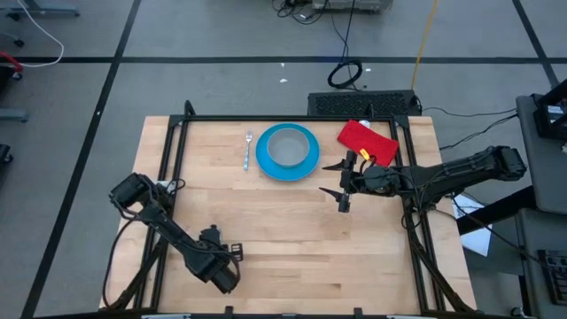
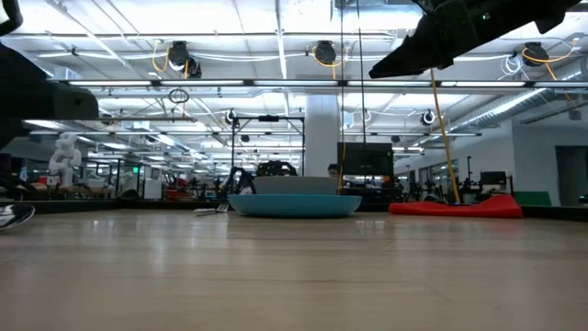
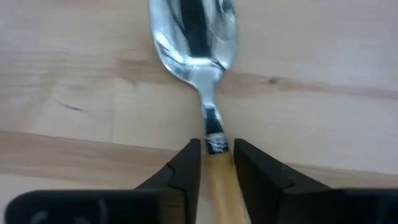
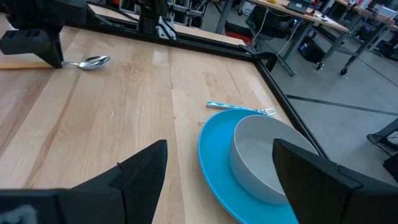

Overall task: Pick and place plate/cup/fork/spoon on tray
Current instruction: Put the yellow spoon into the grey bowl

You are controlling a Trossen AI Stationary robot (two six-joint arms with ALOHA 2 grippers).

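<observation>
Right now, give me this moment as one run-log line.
left gripper: part open around spoon handle, near table edge | right gripper: open, beside plate | cup: on plate | fork: beside plate

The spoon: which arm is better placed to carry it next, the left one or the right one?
The left. Its end effector is part open around the orange handle of the spoon at the table's near side. The right end effector is open beside the plate, which holds the cup, far from the spoon.
</observation>
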